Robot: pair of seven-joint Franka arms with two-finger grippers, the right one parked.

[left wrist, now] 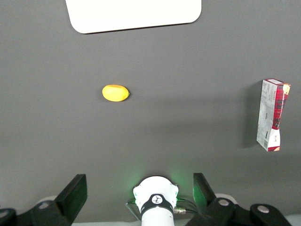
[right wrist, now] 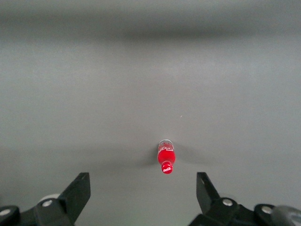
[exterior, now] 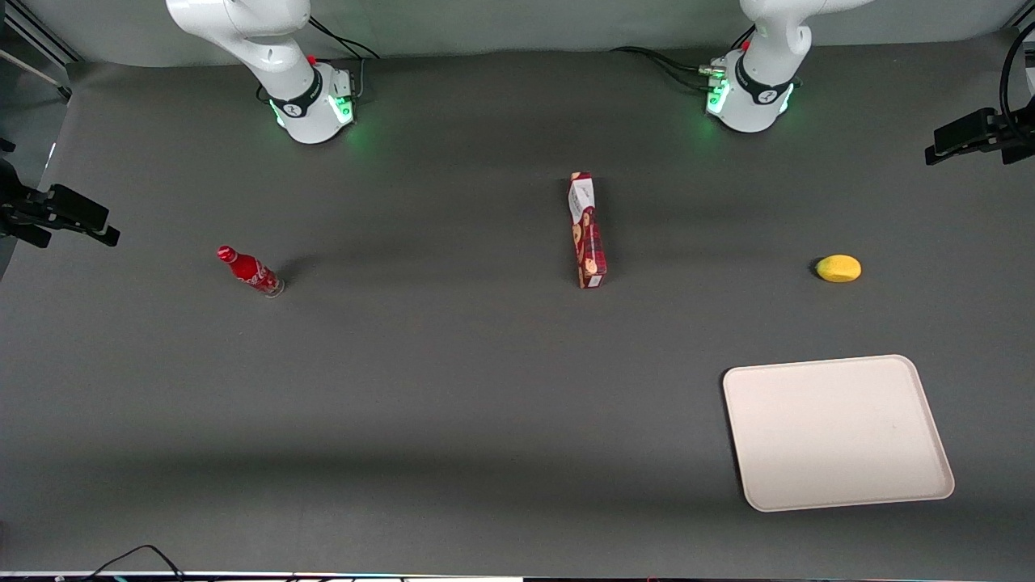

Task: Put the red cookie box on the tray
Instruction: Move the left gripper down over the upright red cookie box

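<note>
The red cookie box [exterior: 588, 230] rests on its long narrow edge in the middle of the table, its white label end pointing toward the arm bases. It also shows in the left wrist view [left wrist: 272, 115]. The cream-white tray [exterior: 837, 432] lies flat and bare toward the working arm's end, nearer the front camera than the box, and its rim shows in the left wrist view [left wrist: 134, 14]. My left gripper [left wrist: 139, 188] hangs high above the table over its own arm base [left wrist: 155, 200], far from the box. Its fingers [left wrist: 75, 193] are spread wide and hold nothing. The gripper is at the right edge of the front view.
A yellow lemon-like fruit [exterior: 838, 268] lies between the working arm's base [exterior: 748, 97] and the tray, also in the left wrist view [left wrist: 115, 92]. A small red bottle [exterior: 251, 272] stands toward the parked arm's end. The arms' grippers show at both table ends.
</note>
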